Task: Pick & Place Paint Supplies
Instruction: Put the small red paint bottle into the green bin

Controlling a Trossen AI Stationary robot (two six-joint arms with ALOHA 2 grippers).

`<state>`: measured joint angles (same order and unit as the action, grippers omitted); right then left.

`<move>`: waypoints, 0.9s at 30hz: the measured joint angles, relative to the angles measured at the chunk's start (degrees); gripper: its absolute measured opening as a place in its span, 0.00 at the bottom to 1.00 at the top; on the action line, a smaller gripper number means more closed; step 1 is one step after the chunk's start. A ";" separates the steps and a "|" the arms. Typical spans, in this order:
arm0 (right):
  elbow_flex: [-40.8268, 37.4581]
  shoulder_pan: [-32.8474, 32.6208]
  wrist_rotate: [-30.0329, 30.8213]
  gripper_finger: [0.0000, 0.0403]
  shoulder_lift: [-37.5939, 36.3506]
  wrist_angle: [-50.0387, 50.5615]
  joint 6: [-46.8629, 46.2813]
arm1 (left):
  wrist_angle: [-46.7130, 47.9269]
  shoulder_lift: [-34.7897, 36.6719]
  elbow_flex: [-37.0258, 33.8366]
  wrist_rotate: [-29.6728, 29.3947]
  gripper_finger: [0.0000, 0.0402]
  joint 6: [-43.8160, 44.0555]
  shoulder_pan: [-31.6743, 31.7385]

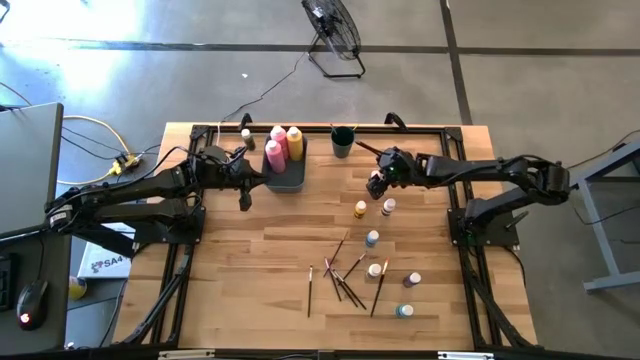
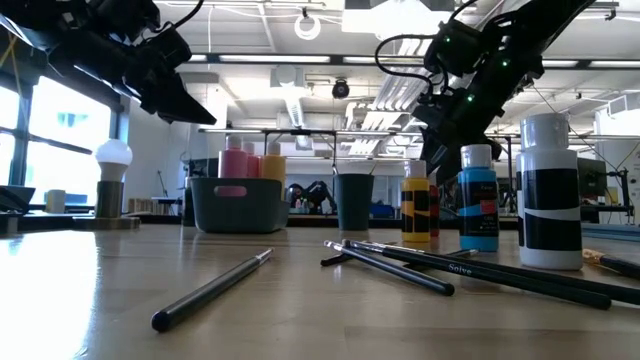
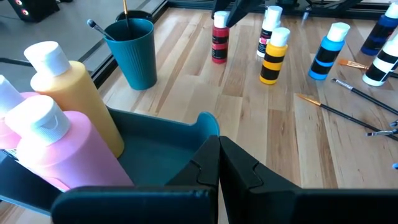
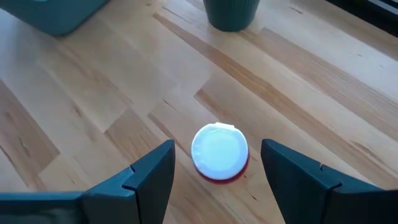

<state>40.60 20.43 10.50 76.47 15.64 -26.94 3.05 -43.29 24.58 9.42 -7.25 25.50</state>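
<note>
— Wooden table (image 1: 250, 250) on a grey floor, with a fan (image 1: 335, 35) standing beyond its far edge. What's on it?

— A dark bin (image 1: 290, 175) near the far edge holds two pink bottles (image 1: 273, 153) and a yellow bottle (image 1: 294, 142). Just beside it, toward the right arm, stands a teal cup (image 1: 342, 141) with a brush handle sticking out.

— And the small paints?

— Scattered over the right half of the table: a yellow one (image 1: 360, 209), a white-capped one next to it (image 1: 388, 207), a blue one (image 1: 372, 238), and more nearer the front edge. Thin brushes (image 1: 345, 280) lie loosely crossed among them.

— Where is the right gripper (image 4: 216, 167)?

— Hanging directly over a red bottle (image 4: 219, 154) that stands between the cup and the yellow paint. Its fingers (image 4: 152, 171) are spread wide, one on each side of the white cap, not touching it.

— The left gripper (image 1: 244, 195)?

— Next to the bin, on the side facing the left arm. Its fingers (image 3: 217, 165) are pressed together, holding nothing, with the bin's rim right ahead of them.

— Anything else?

— A white knob on a tan base (image 1: 246, 133) stands by the far edge, near the bin.
</note>
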 joint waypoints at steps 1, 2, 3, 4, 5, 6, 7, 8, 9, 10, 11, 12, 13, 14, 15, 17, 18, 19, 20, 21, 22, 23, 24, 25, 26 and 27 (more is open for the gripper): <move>0.01 0.00 -0.03 0.58 0.00 0.00 0.08 | 0.01 0.00 -0.01 0.01 0.00 -0.01 0.00; 0.00 0.00 -0.01 0.58 0.00 0.00 0.12 | 0.01 0.00 0.00 -0.01 0.00 0.00 0.00; 0.02 -0.02 0.01 0.58 0.00 0.00 0.14 | 0.00 0.00 0.00 -0.01 0.00 0.00 0.00; 0.00 0.00 0.02 0.58 0.00 0.00 0.15 | 0.00 0.00 0.00 -0.01 0.00 0.00 0.00; 0.00 0.00 0.02 0.58 0.00 -0.01 0.15 | 0.00 0.00 0.00 -0.02 0.00 -0.01 0.00; 0.00 0.00 0.02 0.58 0.00 -0.05 0.15 | 0.00 0.00 0.00 -0.01 0.00 0.00 0.00; 0.02 0.00 0.02 0.58 0.00 -0.22 0.15 | 0.00 0.00 0.00 -0.04 0.00 0.00 0.00; 0.02 0.00 0.02 0.58 0.00 -0.53 0.15 | 0.00 0.00 0.00 -0.08 0.00 0.00 0.00; 0.01 0.00 0.02 0.58 0.00 -0.94 0.17 | 0.00 0.00 0.00 -0.14 0.00 0.00 0.00; 0.00 0.00 0.02 0.58 -0.02 -1.18 0.17 | 0.00 0.00 0.00 -0.14 0.00 0.00 0.00; 0.00 -0.02 0.02 0.58 -0.02 -1.39 0.17 | 0.00 0.00 0.00 -0.15 0.00 0.00 0.00; 0.00 0.00 0.03 0.58 -0.02 -1.62 0.17 | 0.00 0.00 0.00 -0.14 0.00 0.00 0.00; 0.01 0.00 0.04 0.58 -0.02 -1.77 0.17 | 0.00 0.00 0.00 -0.14 0.00 0.00 0.00; 0.00 0.00 0.04 0.58 -0.02 -1.82 0.18 | 0.00 0.00 0.00 -0.14 0.00 0.00 0.00; 0.02 0.00 0.05 0.58 -0.02 -1.78 0.20 | 0.02 0.00 0.00 -0.14 0.00 0.00 0.00; 0.00 -0.02 0.96 0.58 -0.02 -1.77 0.22 | 0.00 0.00 0.00 -0.13 0.00 -0.02 0.00; 0.00 -0.02 1.81 0.58 -0.02 -1.77 0.22 | 0.02 0.00 0.00 -0.14 0.00 -0.01 0.00; 0.00 -0.02 2.80 0.58 -0.02 -1.77 0.22 | 0.02 0.00 0.00 -0.14 0.00 0.00 0.00; 0.00 -0.02 3.36 0.58 -0.02 -1.77 0.24 | 0.01 0.00 0.00 -0.12 0.00 0.00 0.00; 0.00 -0.01 3.55 0.58 -0.02 -1.77 0.24 | 0.02 0.00 0.00 -0.12 0.00 0.00 -0.01; 0.01 0.00 3.56 0.58 -0.02 -1.75 0.24 | 0.02 0.00 0.00 -0.12 0.00 0.00 0.00; 0.01 0.00 3.54 0.58 -0.02 -1.75 0.24 | 0.01 0.00 0.00 -0.12 0.00 0.00 0.00; 0.00 0.00 3.53 0.58 -0.02 -1.75 0.24 | 0.02 0.00 0.00 -0.12 0.00 0.00 0.00; 0.00 0.00 3.52 0.58 -0.02 -1.75 0.24 | 0.02 0.00 0.00 -0.11 0.00 0.00 0.00; 0.00 -0.02 3.49 0.58 -0.02 -1.73 0.24 | 0.02 0.00 0.00 -0.10 0.00 0.00 0.00; 0.00 -0.04 3.41 0.58 -0.02 -1.75 0.24 | 0.02 0.00 0.00 -0.10 0.00 0.00 0.00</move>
<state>40.60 20.38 13.91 76.44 13.89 -26.70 3.07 -43.29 24.58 9.32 -7.25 25.50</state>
